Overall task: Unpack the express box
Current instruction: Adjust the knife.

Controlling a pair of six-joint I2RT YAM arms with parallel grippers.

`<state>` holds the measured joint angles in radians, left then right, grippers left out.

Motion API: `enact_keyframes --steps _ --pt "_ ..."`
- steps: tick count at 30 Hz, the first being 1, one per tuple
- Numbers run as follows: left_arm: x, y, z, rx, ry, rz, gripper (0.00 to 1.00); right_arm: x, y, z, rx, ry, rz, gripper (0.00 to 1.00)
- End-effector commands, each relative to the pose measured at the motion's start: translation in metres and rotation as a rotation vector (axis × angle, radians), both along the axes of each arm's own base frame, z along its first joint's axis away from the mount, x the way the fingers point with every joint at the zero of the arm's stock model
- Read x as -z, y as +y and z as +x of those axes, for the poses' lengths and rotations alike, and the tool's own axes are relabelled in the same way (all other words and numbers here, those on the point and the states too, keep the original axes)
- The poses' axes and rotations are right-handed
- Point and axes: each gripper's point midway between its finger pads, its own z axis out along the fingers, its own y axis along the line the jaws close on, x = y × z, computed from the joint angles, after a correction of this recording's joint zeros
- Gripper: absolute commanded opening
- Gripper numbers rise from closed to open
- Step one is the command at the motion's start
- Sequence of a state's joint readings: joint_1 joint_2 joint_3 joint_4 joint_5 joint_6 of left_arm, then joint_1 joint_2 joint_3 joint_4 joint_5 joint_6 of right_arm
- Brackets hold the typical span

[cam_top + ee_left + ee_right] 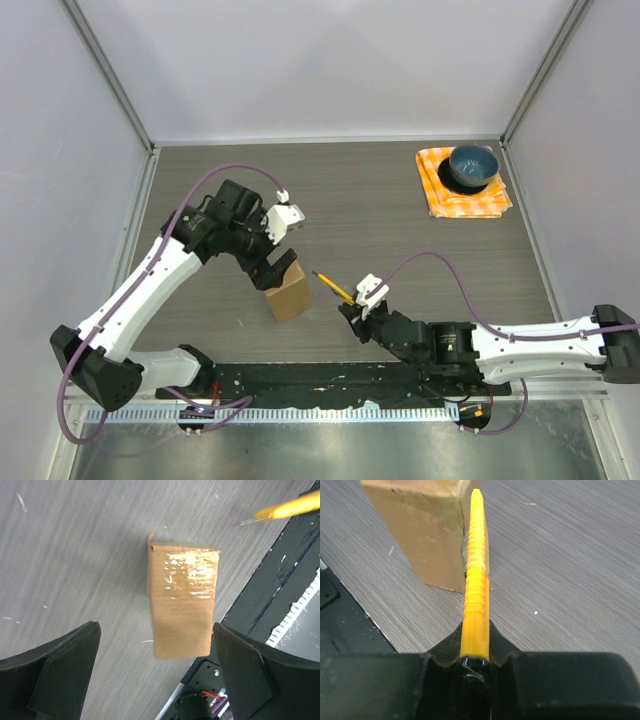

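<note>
The express box [288, 292], a small brown carton sealed with clear tape, stands on the table near the front edge. My left gripper [274, 268] hovers right over the box, open. In the left wrist view the box [182, 600] lies between and below the two wide-spread fingers of the left gripper [155, 630], touching neither. My right gripper [352, 308] is shut on a yellow utility knife [333, 287] that points toward the box. In the right wrist view the knife [476, 570] sticks out of the right gripper [476, 635], its tip close to the box [425, 535].
A blue bowl [472, 165] sits on an orange checked cloth [488, 203] at the far right corner. The black base rail [330, 380] runs along the near edge just in front of the box. White walls enclose the table on three sides.
</note>
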<state>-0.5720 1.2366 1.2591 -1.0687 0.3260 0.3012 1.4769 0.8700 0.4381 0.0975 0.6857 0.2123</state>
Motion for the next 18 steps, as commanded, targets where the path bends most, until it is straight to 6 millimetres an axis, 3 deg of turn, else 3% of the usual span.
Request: enact_keyframes --steps 1,4,6,10,18 --pt "-0.064 -0.003 -0.004 0.085 -0.133 -0.079 1.00 -0.050 0.015 -0.003 -0.046 -0.019 0.089 0.01" --pt "-0.099 -0.014 -0.019 0.201 -0.185 -0.180 1.00 -0.070 0.026 -0.012 -0.114 -0.013 0.109 0.01" --pt "-0.112 -0.021 -0.040 0.323 -0.193 -0.257 1.00 -0.087 0.036 -0.020 -0.173 -0.005 0.136 0.01" --pt "-0.110 -0.023 -0.062 0.458 -0.204 -0.304 1.00 -0.108 0.052 -0.034 -0.265 0.007 0.158 0.01" --pt "-0.111 -0.032 -0.077 0.548 -0.148 -0.353 1.00 -0.109 0.065 -0.042 -0.322 0.028 0.120 0.01"
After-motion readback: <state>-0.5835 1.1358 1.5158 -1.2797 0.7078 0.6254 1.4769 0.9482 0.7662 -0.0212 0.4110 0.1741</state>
